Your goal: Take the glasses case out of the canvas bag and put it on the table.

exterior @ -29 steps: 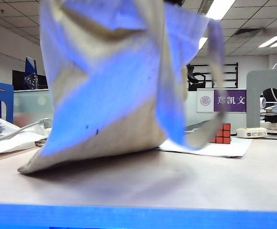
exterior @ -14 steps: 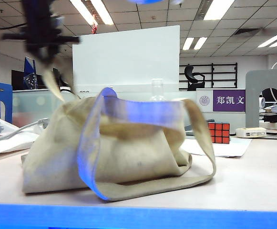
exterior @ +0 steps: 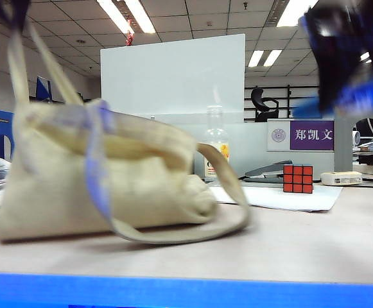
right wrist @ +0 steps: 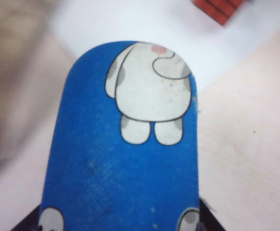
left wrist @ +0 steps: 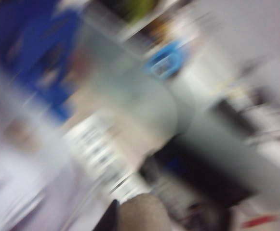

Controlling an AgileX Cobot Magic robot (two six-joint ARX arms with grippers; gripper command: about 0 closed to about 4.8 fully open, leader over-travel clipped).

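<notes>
Now the canvas bag (exterior: 103,173) sits slumped on the table (exterior: 289,244) in the left half of the exterior view, where a second ago it hung lifted and blurred, filling most of the frame. Half a second ago it lay nearer the middle; it has since shifted toward the left edge, and its top corner is drawn upward by a strap (exterior: 19,58) that runs to the upper left corner. There a dark shape, the left gripper (exterior: 3,9), is only partly in view; half a second ago it was lower and further right. Its jaws are together, and the strap leads up into them, though the pinch itself is cut off by the frame edge. The left wrist view is too smeared to add anything.

The right gripper (exterior: 343,61) has come into the upper right of the exterior view as a dark blur with blue under it. In the right wrist view the glasses case (right wrist: 125,144) fills the frame, blue with a white cartoon figure, held between the black fingers (right wrist: 26,222) at its lower corners, jaws standing wide and clamped on its sides. It is up off the table, over pale desk and a white sheet of paper (right wrist: 130,24).

The red cube (exterior: 298,178) stands on that paper at the right, clear of the bag's loose strap.
</notes>
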